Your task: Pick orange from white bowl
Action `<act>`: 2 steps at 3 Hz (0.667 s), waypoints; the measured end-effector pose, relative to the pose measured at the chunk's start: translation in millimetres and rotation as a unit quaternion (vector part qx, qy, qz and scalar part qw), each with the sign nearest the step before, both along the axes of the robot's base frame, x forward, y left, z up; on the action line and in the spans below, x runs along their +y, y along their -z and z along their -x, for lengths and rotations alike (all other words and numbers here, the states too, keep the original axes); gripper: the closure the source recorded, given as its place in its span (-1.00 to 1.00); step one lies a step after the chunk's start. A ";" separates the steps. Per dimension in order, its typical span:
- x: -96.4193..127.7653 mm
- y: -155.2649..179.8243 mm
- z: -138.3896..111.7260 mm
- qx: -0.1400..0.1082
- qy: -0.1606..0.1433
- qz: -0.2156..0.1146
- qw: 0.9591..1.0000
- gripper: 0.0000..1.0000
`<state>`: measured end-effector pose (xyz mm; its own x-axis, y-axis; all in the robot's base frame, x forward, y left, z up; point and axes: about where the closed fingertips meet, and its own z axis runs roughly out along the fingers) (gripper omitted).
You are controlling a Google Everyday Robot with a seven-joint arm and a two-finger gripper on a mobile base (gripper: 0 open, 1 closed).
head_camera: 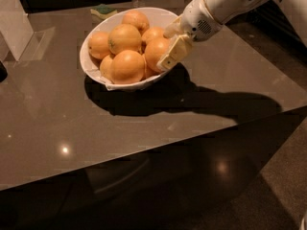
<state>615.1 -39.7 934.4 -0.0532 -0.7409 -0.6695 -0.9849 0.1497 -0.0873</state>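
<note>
In the camera view, a large glossy white oval bowl [91,63] is being kept near the far edge of the smooth grey-brown counter [144,133], heaped with oranges. The round smooth orange fruit [154,51] on the heap's right side is being flanked by the pale two-finger gripper [168,47], reaching in over the right rim. Its fingers [175,55] are being held parted, apparently not yet clenched. The fruit is lying just left of them, toward the counter's left edge.

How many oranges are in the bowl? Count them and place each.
8 oranges in the white bowl: back, left, centre, right-centre, front, front-left, right by the gripper, low right partly hidden. Others may hide underneath.
</note>
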 end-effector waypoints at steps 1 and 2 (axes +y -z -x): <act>0.0 -2.7 0.0 0.000 0.000 0.000 1.000 -0.38; 1.3 -3.2 -1.1 0.003 0.002 -0.002 1.000 -0.10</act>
<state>616.2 -38.4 937.6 -0.0600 -0.7375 -0.6727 -0.9847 0.1543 -0.0814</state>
